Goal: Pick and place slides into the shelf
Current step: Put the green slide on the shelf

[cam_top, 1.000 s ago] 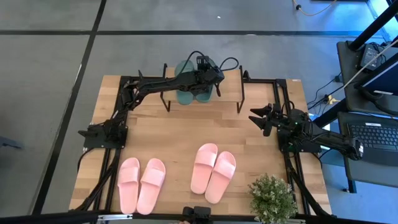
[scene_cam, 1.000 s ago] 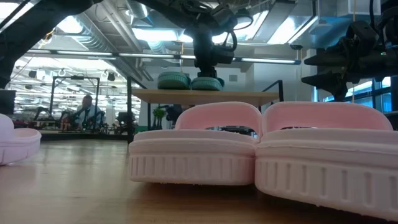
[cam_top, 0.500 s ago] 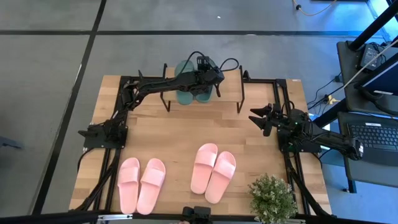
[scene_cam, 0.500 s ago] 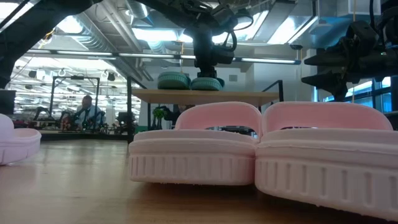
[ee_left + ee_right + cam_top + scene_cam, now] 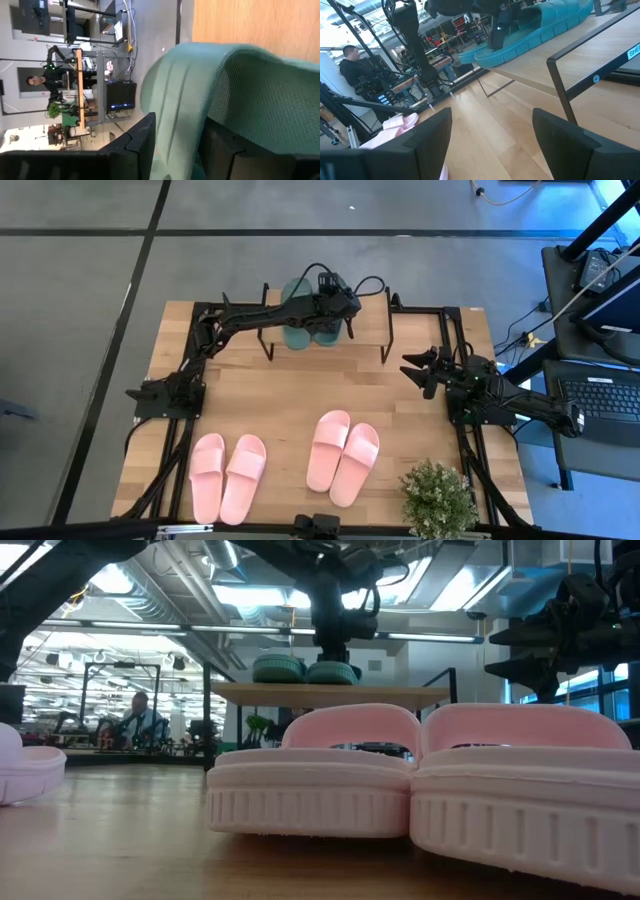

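The dark green pair [image 5: 300, 328] stands side by side on the shelf's plank top [image 5: 370, 330] at the table's far edge, soles down, as the low view shows [image 5: 280, 670]. My left gripper [image 5: 335, 300] is over the right-hand green slide [image 5: 335, 672] and is part open around its strap. One pink pair [image 5: 228, 477] lies near the table's near left edge. The other pink pair [image 5: 342, 457] lies near the middle and fills the low view [image 5: 420, 790]. My right gripper [image 5: 418, 372] hangs open over the table's right side, touching nothing. My left gripper comes down from above on the right-hand green slide. A strip of green [image 5: 175, 145] at the strap's edge [image 5: 200, 75] fills the gap between the two fingers [image 5: 142, 145]. The slide's sole rests level on the shelf's plank [image 5: 330, 693].
A potted plant [image 5: 437, 498] stands at the near right corner. Black frame rails [image 5: 455, 340] run along the table's left and right sides. Bare plank lies to the right of the green pair on the shelf. A person [image 5: 352, 65] shows in the room beyond.
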Controlling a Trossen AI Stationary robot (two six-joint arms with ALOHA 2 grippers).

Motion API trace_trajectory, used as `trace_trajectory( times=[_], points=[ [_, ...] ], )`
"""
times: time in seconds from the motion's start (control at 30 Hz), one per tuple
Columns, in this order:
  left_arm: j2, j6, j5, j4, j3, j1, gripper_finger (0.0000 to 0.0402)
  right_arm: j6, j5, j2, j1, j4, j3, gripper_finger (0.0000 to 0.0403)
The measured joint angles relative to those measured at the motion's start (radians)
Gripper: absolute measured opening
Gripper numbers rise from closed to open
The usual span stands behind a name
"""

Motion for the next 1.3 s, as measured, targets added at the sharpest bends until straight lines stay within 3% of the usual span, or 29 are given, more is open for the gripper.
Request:
trace_trajectory(
  times=[0.4, 1.3],
  points=[
    [-0.004, -0.068, 0.046, -0.131, 0.091, -0.004, 0.0126, -0.002, 0.0, 0.0, 0.0, 0.0, 0.0, 0.0277],
    [-0.004, -0.281, 0.006, -0.258, 0.093, 0.032, 0.0126, 0.0, -0.001, 0.0, 0.0, 0.0, 0.0, 0.0277]
  ],
)
